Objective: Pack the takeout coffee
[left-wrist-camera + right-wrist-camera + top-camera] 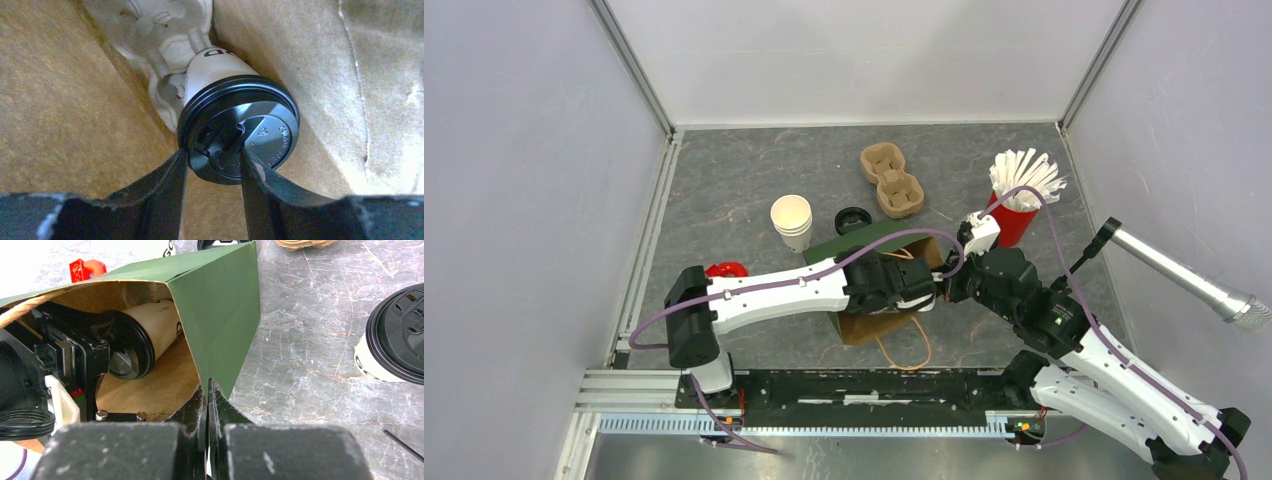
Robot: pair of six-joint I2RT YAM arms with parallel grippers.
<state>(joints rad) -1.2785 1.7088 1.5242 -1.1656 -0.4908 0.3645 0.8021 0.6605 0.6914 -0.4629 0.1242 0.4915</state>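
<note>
Paper bag on its side at middle of table, mouth toward near edge. Coffee cup lying inside, lid toward the mouth. Behind bag: cup stack left, cup carrier centre, straw cup right.

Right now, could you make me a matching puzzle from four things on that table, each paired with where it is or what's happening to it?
Things:
1. takeout coffee
2. green paper bag
3. red cup of straws
4. cardboard cup carrier

Places or states:
A. upright near the right edge of the table
B. lying on its side inside the bag
C. empty, on the table beyond the bag
D. edge pinched by the right gripper

Pairs: 1-B, 2-D, 3-A, 4-C.
</note>
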